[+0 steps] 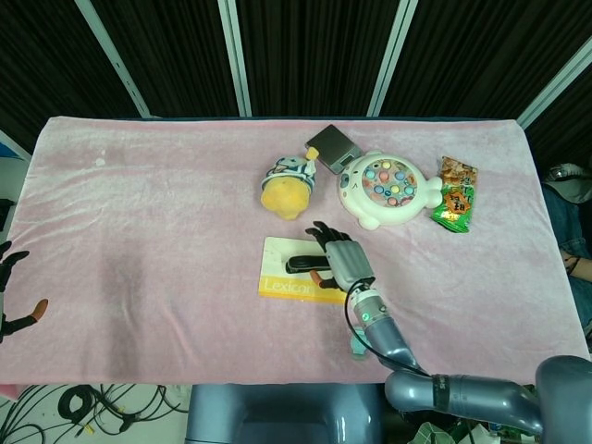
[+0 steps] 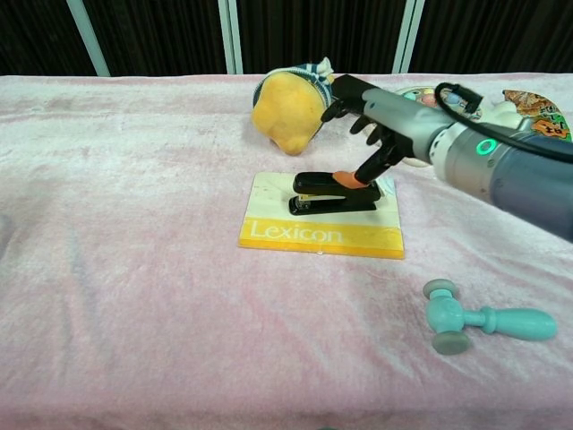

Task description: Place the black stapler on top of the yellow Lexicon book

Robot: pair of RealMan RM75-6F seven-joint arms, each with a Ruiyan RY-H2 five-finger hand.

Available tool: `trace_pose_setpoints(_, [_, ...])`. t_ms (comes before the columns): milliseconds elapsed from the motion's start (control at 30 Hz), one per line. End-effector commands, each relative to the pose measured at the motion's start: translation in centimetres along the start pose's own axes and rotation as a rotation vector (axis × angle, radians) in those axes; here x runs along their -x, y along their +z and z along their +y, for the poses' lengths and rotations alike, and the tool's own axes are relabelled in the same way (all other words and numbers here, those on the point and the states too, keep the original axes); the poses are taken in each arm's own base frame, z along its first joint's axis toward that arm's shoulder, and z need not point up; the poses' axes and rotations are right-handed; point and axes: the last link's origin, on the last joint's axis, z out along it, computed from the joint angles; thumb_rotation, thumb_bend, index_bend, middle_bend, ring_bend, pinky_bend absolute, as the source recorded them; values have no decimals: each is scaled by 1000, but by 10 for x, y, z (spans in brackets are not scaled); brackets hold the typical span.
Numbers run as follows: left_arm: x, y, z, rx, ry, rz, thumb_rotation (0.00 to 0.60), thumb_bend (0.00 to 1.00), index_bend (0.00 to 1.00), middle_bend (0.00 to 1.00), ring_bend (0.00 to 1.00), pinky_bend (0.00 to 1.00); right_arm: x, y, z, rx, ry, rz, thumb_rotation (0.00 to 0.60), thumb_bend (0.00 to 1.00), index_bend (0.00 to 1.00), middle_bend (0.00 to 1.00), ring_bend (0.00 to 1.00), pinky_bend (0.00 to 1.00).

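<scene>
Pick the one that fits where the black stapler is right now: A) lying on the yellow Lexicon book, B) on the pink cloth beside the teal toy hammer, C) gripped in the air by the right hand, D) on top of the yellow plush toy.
A: the black stapler lies flat on the yellow Lexicon book, with the right hand lifted above it, fingers spread.

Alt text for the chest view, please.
A black stapler lies on the yellow Lexicon book on a pink cloth; the right hand, fingers spread, hovers just above it. A teal toy hammer lies nearer the camera.
</scene>
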Motion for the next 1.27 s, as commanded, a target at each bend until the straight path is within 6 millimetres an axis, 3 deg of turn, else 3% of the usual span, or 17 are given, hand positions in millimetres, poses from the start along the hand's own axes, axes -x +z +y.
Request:
trace_pose_setpoints(33, [0, 0, 0, 1, -2, 3, 600, 260, 170, 38, 0, 0, -42, -37, 26, 33, -38, 63, 600, 251, 162, 55, 142, 182])
trace_pose_setpoints(133, [0, 0, 0, 2, -3, 3, 600, 260, 170, 38, 0, 0, -68, -65, 48, 61, -63, 104, 600, 251, 161, 54, 142, 182])
trace_pose_setpoints(300, [0, -1, 1, 6, -1, 8, 600, 260, 170, 38, 0, 0, -103, -127, 104, 127, -149, 283, 600, 250, 161, 54, 142, 181])
trace_pose_setpoints(433, [0, -3, 2, 9, -9, 17, 600, 260, 171, 38, 0, 0, -97, -177, 141, 153, -144, 384, 600, 245, 160, 54, 143, 173])
trace_pose_setpoints(600, [0, -5, 3, 18, -16, 24, 600, 260, 170, 38, 0, 0, -79, -214, 173, 172, -215, 425, 600, 235, 160, 54, 141, 157])
trace_pose_setpoints(833, [1, -7, 4, 31, 2, 20, 600, 260, 170, 38, 0, 0, -66, -230, 201, 221, -275, 441, 600, 235, 160, 54, 135, 153])
trace_pose_setpoints(1067, [1, -9, 4, 42, 14, 17, 600, 260, 170, 38, 0, 0, -66, -230, 213, 269, -315, 348, 600, 234, 160, 53, 126, 152])
trace_pose_setpoints(1267, [-1, -9, 1, 38, 16, 20, 600, 260, 170, 38, 0, 0, -66, -227, 212, 265, -288, 322, 600, 235, 160, 54, 125, 152])
